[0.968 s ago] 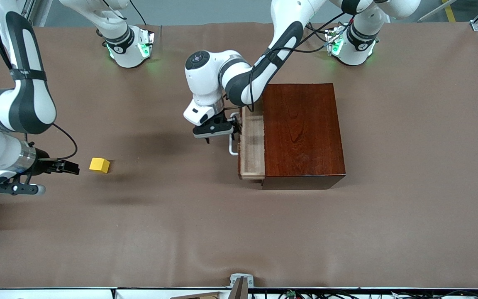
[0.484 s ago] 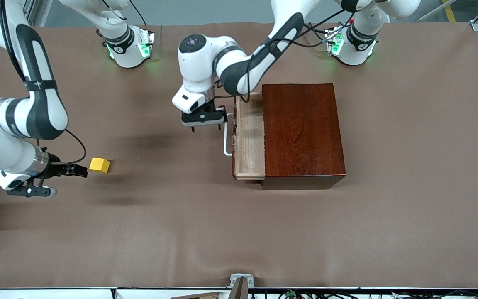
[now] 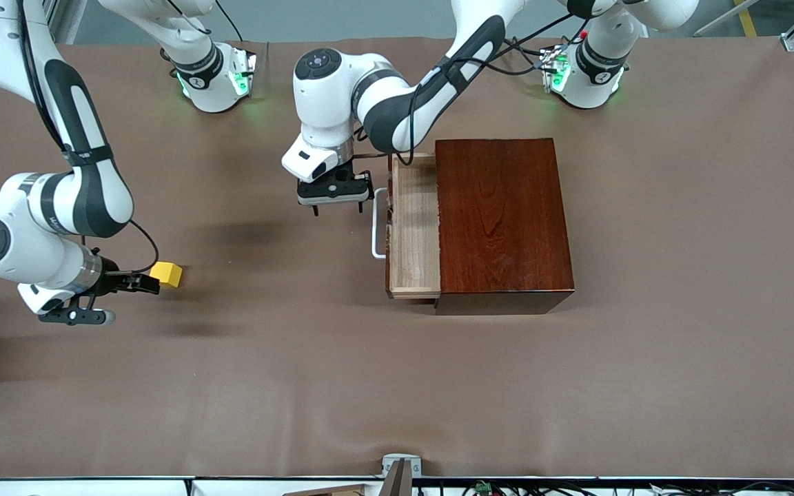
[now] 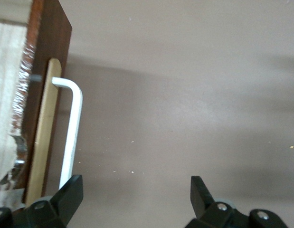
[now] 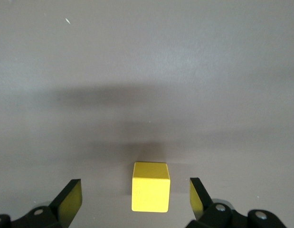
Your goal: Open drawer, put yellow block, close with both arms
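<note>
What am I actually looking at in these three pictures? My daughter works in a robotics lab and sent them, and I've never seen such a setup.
These are two white robot arms bolted to a table covered in brown cloth. The big picture comes from a high camera facing them; the two smaller ones come from cameras on each arm's wrist, looking down past its two-fingered hand.

On the table stands a dark wooden box with its drawer pulled partly out, showing a pale, empty inside and a white handle. Toward the right arm's end of the table lies a small yellow block.

The left hand hangs open over the cloth just in front of the drawer, beside the handle and holding nothing. The right hand is open too, still well above the block, not yet gripping it.
</note>
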